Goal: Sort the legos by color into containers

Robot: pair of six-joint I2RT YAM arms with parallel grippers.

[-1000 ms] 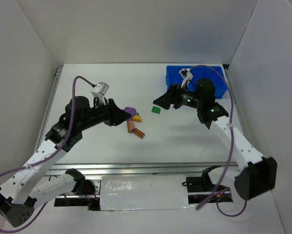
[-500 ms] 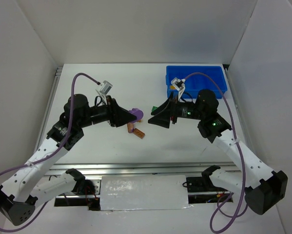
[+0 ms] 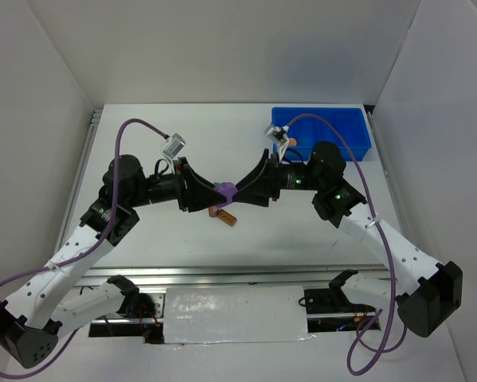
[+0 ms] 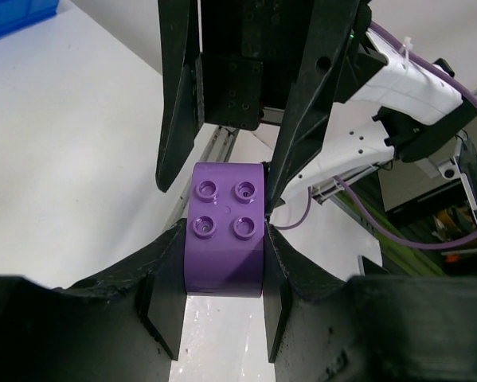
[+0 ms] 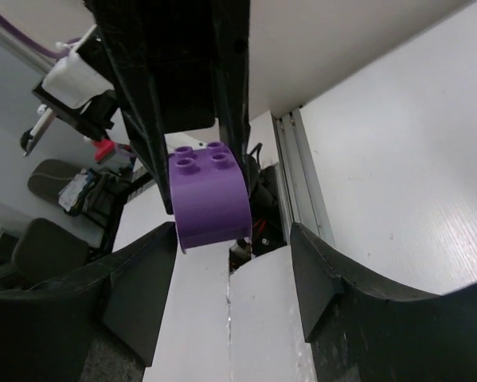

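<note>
One purple brick, likely light, rigid, slick: left end effector clamps its flat flanks; right end effector gapes wide, straddling the free end.

Above the middle of the table, the left gripper and the right gripper are set tip to tip. A brick is clamped between the left gripper's fingers, with the right gripper's spread fingers on either side of it. A second brick and a third brick are found on the table just on the near side of that point. The tray is placed at the far right corner.
</note>
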